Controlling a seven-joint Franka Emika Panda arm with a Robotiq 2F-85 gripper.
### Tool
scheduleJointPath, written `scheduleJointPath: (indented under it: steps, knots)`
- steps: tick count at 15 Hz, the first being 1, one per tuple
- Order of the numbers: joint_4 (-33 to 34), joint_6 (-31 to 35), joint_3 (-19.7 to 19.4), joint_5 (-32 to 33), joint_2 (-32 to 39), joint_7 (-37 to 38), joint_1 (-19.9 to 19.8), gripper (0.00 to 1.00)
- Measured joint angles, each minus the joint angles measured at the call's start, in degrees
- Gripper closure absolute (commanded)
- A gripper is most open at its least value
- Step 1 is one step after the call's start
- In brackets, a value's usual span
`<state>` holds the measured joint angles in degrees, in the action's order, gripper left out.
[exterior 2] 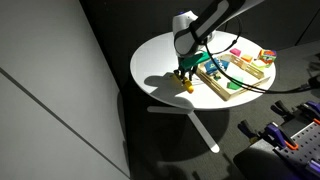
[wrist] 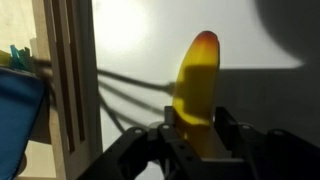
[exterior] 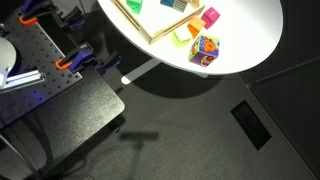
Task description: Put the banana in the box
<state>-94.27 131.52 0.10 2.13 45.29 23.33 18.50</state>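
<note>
The banana (wrist: 197,85) is yellow with an orange tip and points away from me in the wrist view, its near end between my fingers. My gripper (wrist: 190,135) is shut on the banana. In an exterior view the gripper (exterior 2: 185,73) hangs over the near left part of the round white table (exterior 2: 160,70), with the banana (exterior 2: 187,87) at its tips, just at the table top. The box (exterior 2: 222,88) with its tan rim lies right beside it. The rim also shows in the wrist view (wrist: 70,90) on the left, and in an exterior view (exterior: 150,28).
Inside the box are coloured toys, one of them blue (wrist: 18,100). On the table beside the box lie a multicoloured cube (exterior: 205,48), a lime-green block (exterior: 194,29) and a pink block (exterior: 210,17). Cables cross the table. Clamps and a perforated board (exterior: 40,55) stand nearby.
</note>
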Motion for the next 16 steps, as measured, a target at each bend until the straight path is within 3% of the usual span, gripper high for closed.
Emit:
scheduleJointPath:
  steps: [1, 16]
  knots:
    - [0.0, 0.0, -0.1, 0.0, 0.2, 0.0, 0.0, 0.86]
    - [0.2, -1.1, -0.5, 0.0, -1.4, 0.0, -0.2, 0.86]
